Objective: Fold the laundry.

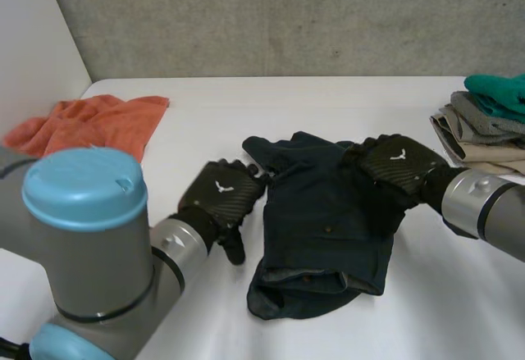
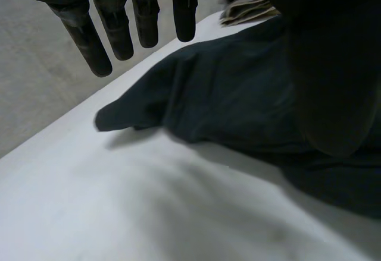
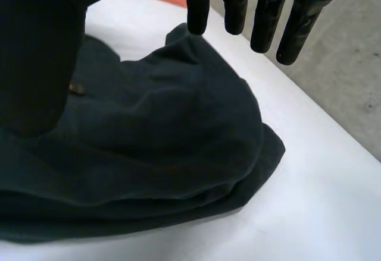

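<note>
Dark navy garment (image 1: 328, 221) lies rumpled mid-table (image 1: 459, 294). Left hand (image 1: 220, 196) sits at its left edge, fingers (image 2: 95, 41) straight and released, just above the cloth. Right hand (image 1: 398, 161) is over the far right corner, fingers (image 3: 196, 5) likewise straight, grasping nothing. Orange cloth (image 1: 94, 126) lies far left; folded stack (image 1: 484, 130) lies far right.

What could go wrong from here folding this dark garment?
The dark garment lies bunched, its near edge curled under; a fold made now may trap creases. The left hand and right hand are open at its edges, so it could slip when lifted. The folded stack sits near the right arm and might get knocked.
</note>
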Controlling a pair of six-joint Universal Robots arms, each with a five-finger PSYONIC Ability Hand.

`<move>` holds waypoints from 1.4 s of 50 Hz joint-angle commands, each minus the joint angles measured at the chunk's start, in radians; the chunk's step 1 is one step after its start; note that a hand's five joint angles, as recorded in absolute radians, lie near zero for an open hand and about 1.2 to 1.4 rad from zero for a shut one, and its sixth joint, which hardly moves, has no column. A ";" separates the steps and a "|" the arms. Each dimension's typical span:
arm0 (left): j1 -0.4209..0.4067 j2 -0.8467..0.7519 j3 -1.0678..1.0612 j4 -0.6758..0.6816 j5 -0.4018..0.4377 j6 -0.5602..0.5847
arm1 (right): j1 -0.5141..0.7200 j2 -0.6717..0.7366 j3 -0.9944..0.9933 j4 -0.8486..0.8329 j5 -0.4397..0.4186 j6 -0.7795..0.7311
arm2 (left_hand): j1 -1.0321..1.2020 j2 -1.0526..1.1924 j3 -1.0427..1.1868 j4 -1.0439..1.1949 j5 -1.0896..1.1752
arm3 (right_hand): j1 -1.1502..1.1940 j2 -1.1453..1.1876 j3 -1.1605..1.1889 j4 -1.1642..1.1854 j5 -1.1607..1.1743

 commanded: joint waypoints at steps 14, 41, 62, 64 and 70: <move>-0.073 -0.209 0.133 0.082 0.058 0.125 | -0.042 -0.012 0.130 -0.041 0.148 -0.064 | 0.798 0.790 0.796 0.793 0.788 | -0.027 -0.047 -0.036 -0.057 -0.066; 0.197 -0.111 0.553 0.357 -0.230 0.294 | -0.112 -0.012 0.042 -0.140 0.171 0.077 | 1.159 1.151 1.157 1.155 1.149 | -0.027 -0.047 -0.036 -0.057 -0.066; -0.268 -0.455 0.645 0.339 0.078 0.218 | -0.143 -0.003 0.039 -0.220 0.255 0.163 | 1.159 1.151 1.157 1.155 1.149 | -0.027 -0.047 -0.036 -0.057 -0.066; -0.278 -0.460 0.630 0.332 0.106 0.196 | -0.155 -0.001 0.039 -0.229 0.264 0.162 | 0.807 0.799 0.805 0.803 0.797 | -0.027 -0.047 -0.036 -0.057 -0.066; -0.285 -0.425 0.570 0.332 0.156 0.170 | -0.163 0.000 0.036 -0.235 0.264 0.154 | -0.063 -0.070 -0.064 -0.067 -0.073 | -0.027 -0.047 -0.036 -0.057 -0.066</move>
